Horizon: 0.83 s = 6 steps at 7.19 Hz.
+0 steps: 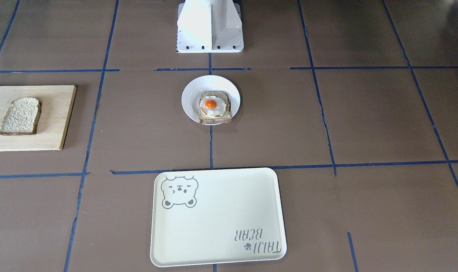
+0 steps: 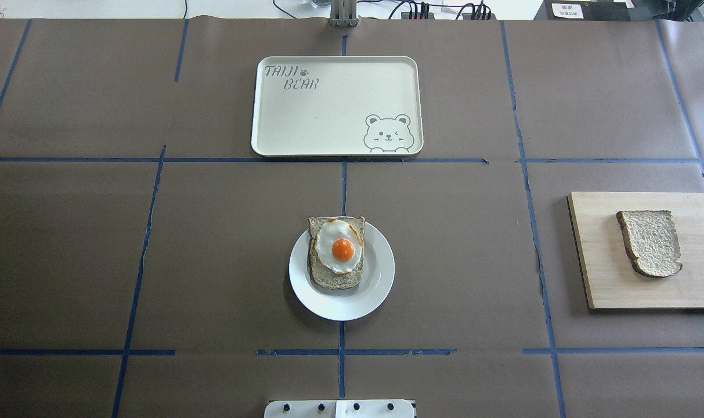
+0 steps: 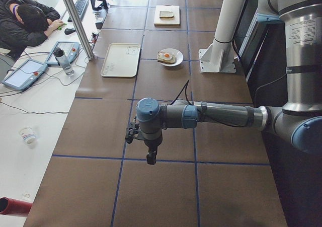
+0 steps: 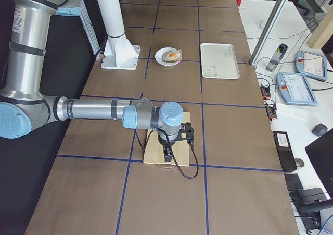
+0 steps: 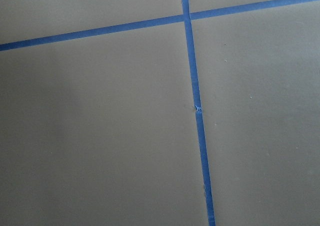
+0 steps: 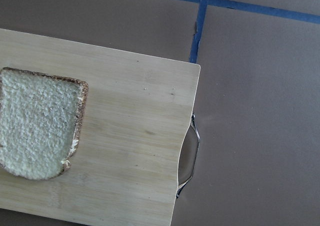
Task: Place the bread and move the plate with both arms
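Observation:
The plain bread slice [image 2: 649,242] lies on a wooden cutting board [image 2: 601,261] at the table's right side; it also shows in the front view [image 1: 20,116] and the right wrist view [image 6: 37,131]. The small white plate [image 2: 381,278] sits at the table's middle and carries a slice topped with a fried egg [image 2: 336,252]. My right gripper [image 4: 167,154] hangs above the cutting board, shown only in the right side view, so I cannot tell if it is open or shut. My left gripper [image 3: 150,159] hangs over bare table far to the left; its state cannot be told.
A cream rectangular tray with a bear drawing [image 2: 328,116] lies beyond the plate, nothing on it. The white fixed base [image 1: 210,26] stands on the near side of the plate. Blue tape lines cross the brown table. An operator [image 3: 25,20] sits at a side desk.

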Each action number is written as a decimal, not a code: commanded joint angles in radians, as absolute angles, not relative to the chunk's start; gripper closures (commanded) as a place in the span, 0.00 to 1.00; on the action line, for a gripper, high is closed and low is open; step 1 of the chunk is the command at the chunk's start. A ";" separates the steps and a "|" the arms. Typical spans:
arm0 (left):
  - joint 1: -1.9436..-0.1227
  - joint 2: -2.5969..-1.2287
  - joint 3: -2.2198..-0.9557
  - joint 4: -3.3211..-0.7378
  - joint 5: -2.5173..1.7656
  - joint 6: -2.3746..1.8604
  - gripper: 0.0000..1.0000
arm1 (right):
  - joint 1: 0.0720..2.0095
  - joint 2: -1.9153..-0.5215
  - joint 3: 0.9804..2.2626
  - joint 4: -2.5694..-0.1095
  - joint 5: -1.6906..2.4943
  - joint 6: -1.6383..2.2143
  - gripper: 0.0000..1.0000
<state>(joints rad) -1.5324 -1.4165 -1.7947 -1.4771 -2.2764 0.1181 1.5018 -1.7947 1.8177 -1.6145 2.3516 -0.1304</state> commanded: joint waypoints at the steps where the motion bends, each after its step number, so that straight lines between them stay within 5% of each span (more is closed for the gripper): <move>1: -1.532 -1.416 -1.795 -1.479 -2.276 0.120 0.00 | 1.502 -1.789 1.819 -1.615 2.353 -0.127 0.00; 6: -1.529 -1.417 -1.793 -1.479 -2.278 0.118 0.00 | 1.422 -1.735 1.789 -1.501 2.428 -0.009 0.00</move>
